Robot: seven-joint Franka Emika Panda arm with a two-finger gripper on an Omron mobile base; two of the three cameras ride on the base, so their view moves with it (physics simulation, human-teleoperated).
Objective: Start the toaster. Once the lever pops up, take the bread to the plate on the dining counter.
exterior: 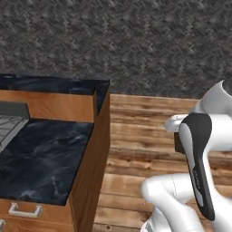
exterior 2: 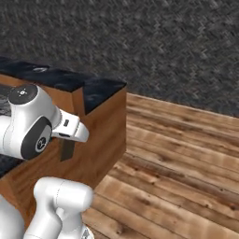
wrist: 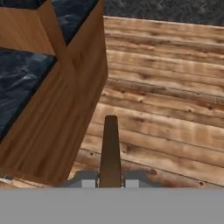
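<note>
My gripper (wrist: pixel 110 180) is shut on the bread (wrist: pixel 110 144), a thin brown slice that I see edge-on, standing up between the two finger tips. In the right base view the bread (exterior 2: pixel 67 151) hangs as a dark slab under the hand, beside the wooden end wall of the cabinet (exterior 2: pixel 100 135). The hand is over the plank floor (wrist: pixel 166 109), just off the cabinet's corner. A higher black marbled slab (exterior: pixel 54 84) tops a wooden ledge (exterior: pixel 50 105). On it lies a small pale round mark (exterior 2: pixel 39 69), too small to name. The toaster and plate are out of view.
A lower black worktop (exterior: pixel 41 156) with drawer fronts and a white handle (exterior: pixel 25 210) lies left of the arm, with a grey stove grate (exterior: pixel 9 124) at its left edge. A dark patterned wall (exterior: pixel 136 41) closes the back. Open wooden floor (exterior 2: pixel 186 158) spreads to the right.
</note>
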